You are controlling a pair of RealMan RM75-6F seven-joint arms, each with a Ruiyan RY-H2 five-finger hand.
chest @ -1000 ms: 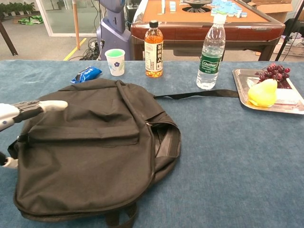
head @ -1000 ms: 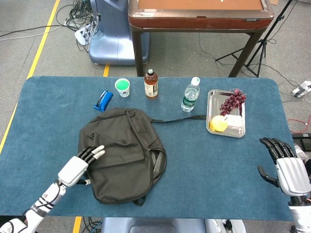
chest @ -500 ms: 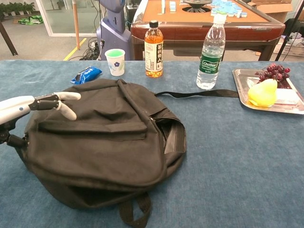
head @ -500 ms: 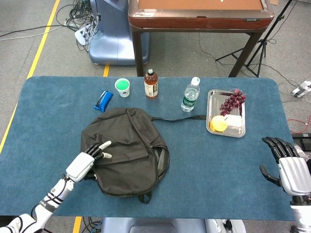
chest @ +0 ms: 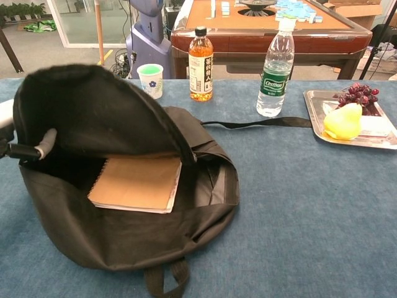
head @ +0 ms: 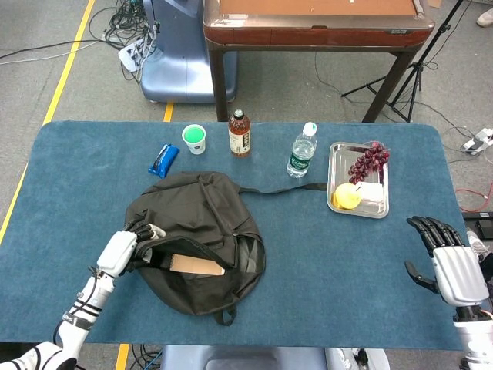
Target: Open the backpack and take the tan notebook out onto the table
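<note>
Blue table [head: 331,254], backpack [chest: 124,242] agape, tan notebook [chest: 136,183] inside.

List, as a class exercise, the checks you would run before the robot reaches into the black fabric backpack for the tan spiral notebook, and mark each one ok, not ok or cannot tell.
1. Black fabric backpack is open: ok; its flap is raised and the inside shows.
2. Tan spiral notebook is exposed: ok; it lies flat in the opening, nothing on top.
3. Left hand holds the flap up: ok; its fingers are at the bag's raised edge.
4. Right hand is free to reach: ok; it is empty, fingers apart, near the table's right edge.
5. Blue table cloth offers bare room beside the bag: ok.
6. Notebook is loose, not caught on the lining: cannot tell.
</note>
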